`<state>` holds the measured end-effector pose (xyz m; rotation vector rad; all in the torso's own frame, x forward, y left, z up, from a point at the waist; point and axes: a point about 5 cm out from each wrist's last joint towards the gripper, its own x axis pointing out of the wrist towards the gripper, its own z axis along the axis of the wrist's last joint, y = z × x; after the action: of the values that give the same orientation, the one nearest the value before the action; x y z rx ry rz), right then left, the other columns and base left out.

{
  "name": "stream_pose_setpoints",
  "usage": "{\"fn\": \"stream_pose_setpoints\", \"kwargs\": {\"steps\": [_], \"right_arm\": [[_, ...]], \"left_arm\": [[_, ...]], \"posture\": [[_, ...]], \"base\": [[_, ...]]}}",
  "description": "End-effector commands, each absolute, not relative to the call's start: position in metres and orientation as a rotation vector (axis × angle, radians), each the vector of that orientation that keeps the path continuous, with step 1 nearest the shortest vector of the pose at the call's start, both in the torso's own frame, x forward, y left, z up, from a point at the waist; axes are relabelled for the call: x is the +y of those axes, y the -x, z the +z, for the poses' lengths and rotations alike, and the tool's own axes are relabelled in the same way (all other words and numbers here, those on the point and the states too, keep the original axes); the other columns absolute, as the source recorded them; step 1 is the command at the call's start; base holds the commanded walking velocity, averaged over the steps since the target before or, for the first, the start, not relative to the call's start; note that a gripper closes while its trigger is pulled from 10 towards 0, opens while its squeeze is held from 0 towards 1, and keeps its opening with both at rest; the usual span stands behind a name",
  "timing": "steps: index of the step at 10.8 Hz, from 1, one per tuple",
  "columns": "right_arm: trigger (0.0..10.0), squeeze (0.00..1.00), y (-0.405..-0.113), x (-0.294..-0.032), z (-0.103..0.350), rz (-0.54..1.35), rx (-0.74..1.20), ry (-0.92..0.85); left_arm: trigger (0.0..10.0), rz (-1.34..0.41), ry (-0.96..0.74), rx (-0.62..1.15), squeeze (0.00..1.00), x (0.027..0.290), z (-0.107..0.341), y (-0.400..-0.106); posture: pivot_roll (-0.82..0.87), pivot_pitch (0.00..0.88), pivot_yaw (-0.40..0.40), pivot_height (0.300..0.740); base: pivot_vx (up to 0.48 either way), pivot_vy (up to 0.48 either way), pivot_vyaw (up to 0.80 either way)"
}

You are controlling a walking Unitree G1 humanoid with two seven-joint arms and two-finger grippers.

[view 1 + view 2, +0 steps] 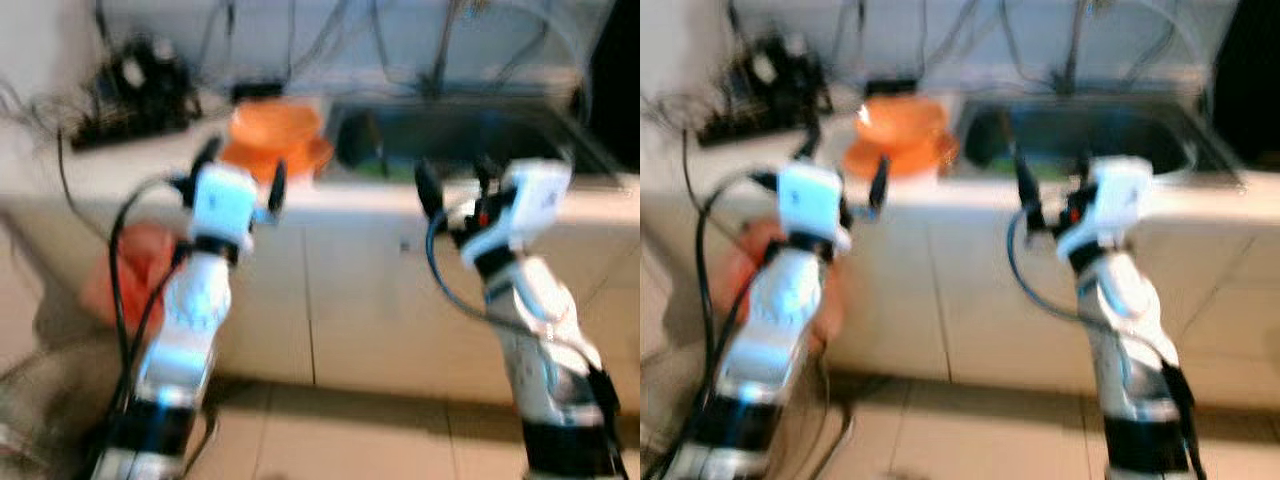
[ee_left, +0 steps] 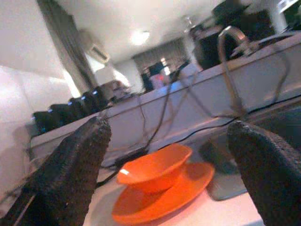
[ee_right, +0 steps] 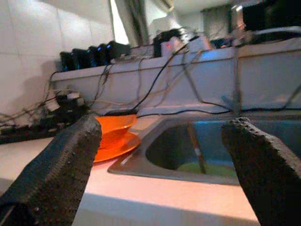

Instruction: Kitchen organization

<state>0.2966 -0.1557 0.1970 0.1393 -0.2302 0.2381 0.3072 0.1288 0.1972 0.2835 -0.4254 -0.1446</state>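
Two orange dishes sit on the counter straight ahead of the left gripper: one bowl resting in one plate, the bowl's base touching the plate's middle. Both look like rigid, smooth plastic or melamine, so I judge them light, stiff and a little slippery, not especially fragile. The bowl's thin upturned rim is the likeliest place to take hold, one finger inside and one outside; the plate lies flat on the counter and would be harder to pinch, its raised edge being the only purchase.

Left gripper's fingers stand wide apart, empty, with the stacked dishes framed between them and a little beyond the tips. Right gripper is likewise spread wide and empty, its fingers facing one steel sink just ahead, the orange stack off to its left side. Inside the sink lie what seems one slim stick-like utensil and something pale green; blur keeps me from saying what they are. One curved tap rises behind the basin, and a tangle of black cables and chargers runs along the back ledge, too jumbled to count.
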Motion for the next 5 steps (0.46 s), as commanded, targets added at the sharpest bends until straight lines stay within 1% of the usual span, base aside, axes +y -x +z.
{"fn": "stream_pose_setpoints", "kwargs": {"steps": [1,2,3,4,5], "right_arm": [[10.0,1.0,-0.298,-0.153,0.198,0.246,-0.23,-0.135],[10.0,1.0,-0.298,-0.153,0.196,0.248,-0.226,-0.131],[10.0,1.0,-0.295,-0.154,0.18,0.253,-0.181,-0.112],[10.0,1.0,-0.293,-0.154,0.171,0.257,-0.155,-0.102],[10.0,1.0,-0.29,-0.152,0.151,0.267,-0.098,-0.09]], "left_arm": [[10.0,-0.143,-0.293,-0.366,0.0,0.135,0.184,-0.308],[10.0,-0.158,-0.301,-0.312,0.0,0.138,0.168,-0.308],[10.0,-0.168,-0.281,-0.168,0.0,0.145,0.133,-0.309],[10.0,-0.165,-0.275,-0.1,0.0,0.149,0.116,-0.308],[10.0,-0.152,-0.29,0.008,0.0,0.157,0.088,-0.305]], "posture": [[-0.01,0.0,0.067,0.74],[-0.01,0.0,0.065,0.74],[-0.02,0.0,0.066,0.74],[-0.01,0.0,0.066,0.74],[-0.01,0.0,0.067,0.74]], "base": [[0.0,0.0,0.0],[0.0,0.0,0.0],[0.0,0.0,0.0],[0.0,0.0,0.0],[0.0,0.0,0.0]]}}
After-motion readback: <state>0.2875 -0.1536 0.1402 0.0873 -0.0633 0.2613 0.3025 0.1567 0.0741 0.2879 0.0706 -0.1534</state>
